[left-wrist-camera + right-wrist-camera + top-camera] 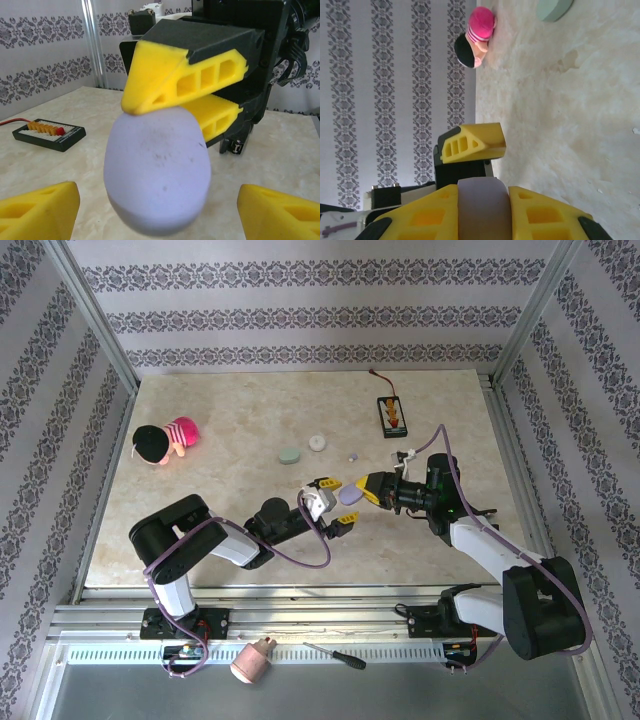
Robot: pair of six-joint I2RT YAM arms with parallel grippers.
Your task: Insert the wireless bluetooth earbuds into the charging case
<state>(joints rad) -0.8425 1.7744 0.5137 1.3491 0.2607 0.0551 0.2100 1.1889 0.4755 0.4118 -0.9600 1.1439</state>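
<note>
- Right fingers (170, 75) clenched on lavender charging case (157, 175), held above mid table (200, 540).
- Left fingers (37, 210) spread apart, flanking the case without touching it.
- Lavender earbud (351, 457) lies toward far edge, nearer right arm.

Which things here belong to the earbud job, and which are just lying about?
Job: lavender case, pinched in the right gripper; open left gripper flanking it; green case; white round piece; tiny lavender piece, likely an earbud.
Lying about: plush doll; black connector board; screwdriver.
</note>
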